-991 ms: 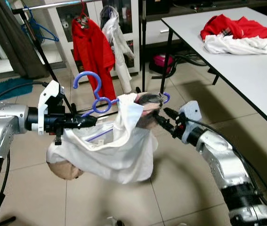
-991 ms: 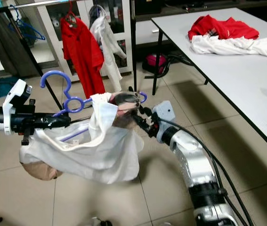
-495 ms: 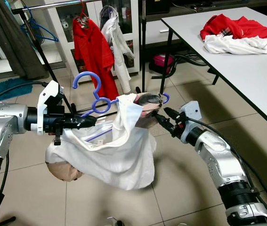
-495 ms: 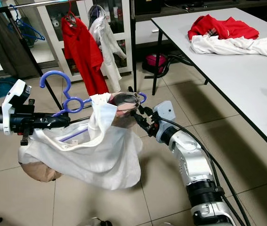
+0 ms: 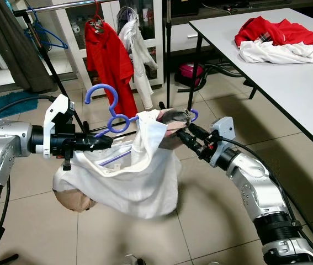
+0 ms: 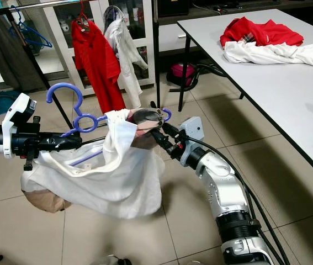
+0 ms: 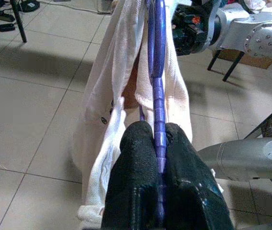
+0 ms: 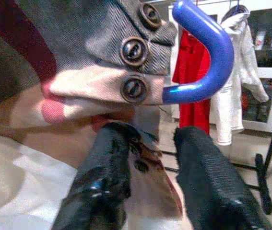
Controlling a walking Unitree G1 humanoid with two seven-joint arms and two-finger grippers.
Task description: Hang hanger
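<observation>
Left hand (image 7: 157, 143) is clamped tight on the blue hanger (image 5: 107, 110), fingers (image 7: 136, 158) pressed either side of its bar, holding it out level above the floor. Draped over the hanger just beyond that hand hangs a white garment (image 5: 128, 176), sagging below it. At the hanger's far end, the right hand (image 8: 147, 158) sits with its fingers parted, a fold of buttoned grey-and-tan cloth (image 8: 121, 62) between them; whether it grips, I cannot tell. Beyond both hands stands the rack (image 5: 62, 5) with a red shirt (image 5: 109, 61) and a white top (image 5: 139, 55). Off past the right hand, the surface (image 5: 288, 77) carries more clothes (image 5: 277, 38).
</observation>
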